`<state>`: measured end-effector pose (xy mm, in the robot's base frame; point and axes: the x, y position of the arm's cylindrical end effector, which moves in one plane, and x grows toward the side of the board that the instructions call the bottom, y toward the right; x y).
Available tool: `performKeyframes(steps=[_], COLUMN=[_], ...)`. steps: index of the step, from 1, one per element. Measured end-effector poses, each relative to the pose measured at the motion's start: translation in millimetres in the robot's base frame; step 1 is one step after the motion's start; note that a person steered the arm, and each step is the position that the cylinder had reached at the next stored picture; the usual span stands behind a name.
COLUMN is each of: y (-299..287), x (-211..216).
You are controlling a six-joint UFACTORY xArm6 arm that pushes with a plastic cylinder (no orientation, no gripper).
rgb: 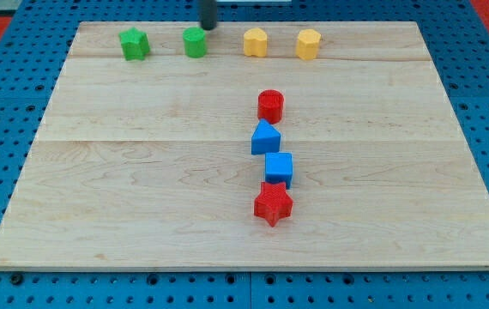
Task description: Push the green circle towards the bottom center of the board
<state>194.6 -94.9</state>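
Along the upper edge of the desk (141, 197), starting at the upper left of the frame, a green star (134, 44) is sitting first in a row, and just to its right the green circle (195, 42) is waiting in the same row, near the top and left of centre. The tip (208, 27) of the dark rod is hanging just above and slightly right of that green circle, close beside it or perhaps touching its upper edge; the arm is carrying no claw, so nothing is being held. Further right, two yellow blocks (256, 42) (308, 44) are completing the row. Below them, a little right of centre, a red cylinder (270, 105), a blue triangle (265, 137), a blue cube (279, 168) and a red star (273, 203) are lining up in a column running down the frame. The task is looking barely begun: the green circle is lying at the top, and almost the whole run toward the bottom centre is remaining.
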Motion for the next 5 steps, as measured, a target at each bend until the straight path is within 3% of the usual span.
performKeyframes(steps=[2, 3, 4, 5], y=[-5, -18, 11, 19], x=[57, 38, 25, 46])
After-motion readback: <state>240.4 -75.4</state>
